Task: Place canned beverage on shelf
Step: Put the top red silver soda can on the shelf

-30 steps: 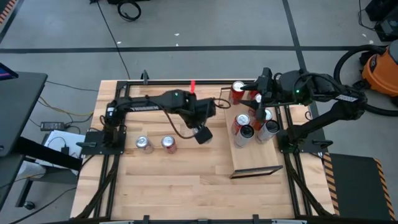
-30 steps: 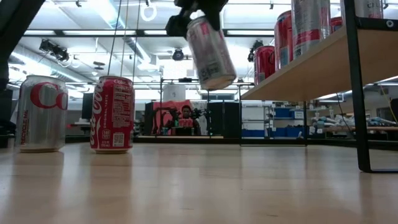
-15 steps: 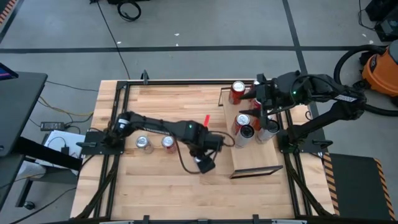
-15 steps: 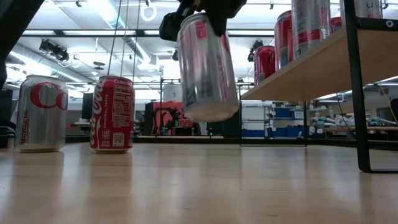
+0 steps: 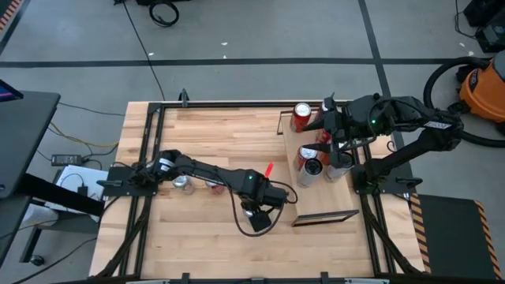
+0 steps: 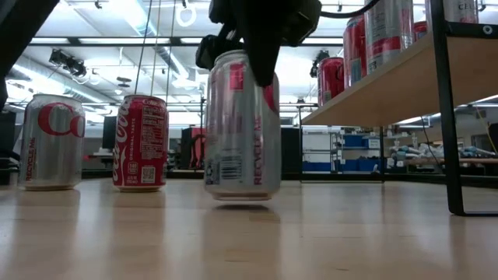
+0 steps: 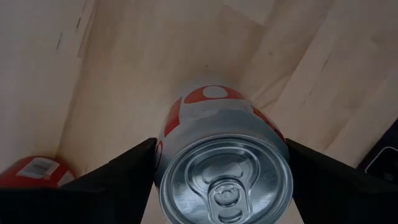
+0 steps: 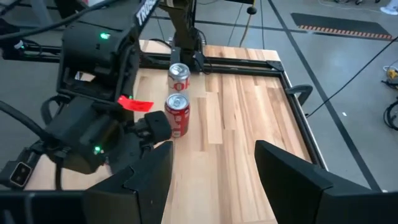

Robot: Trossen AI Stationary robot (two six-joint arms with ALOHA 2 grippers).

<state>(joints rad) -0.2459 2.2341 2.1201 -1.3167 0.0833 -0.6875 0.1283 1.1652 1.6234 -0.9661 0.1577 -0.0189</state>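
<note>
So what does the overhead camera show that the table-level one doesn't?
Only the high view shows the right gripper shut above the shelf, and both whole arms. Only the low view shows the silver can hanging just above the tabletop, upright. Both show the left gripper holding it, plus two cans standing on the table.

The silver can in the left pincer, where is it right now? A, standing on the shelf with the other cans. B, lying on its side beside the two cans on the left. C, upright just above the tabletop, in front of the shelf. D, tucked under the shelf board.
C: in the low view the silver can hangs upright in the left pincer, a thin gap under its base above the tabletop, clear of the shelf.
</note>
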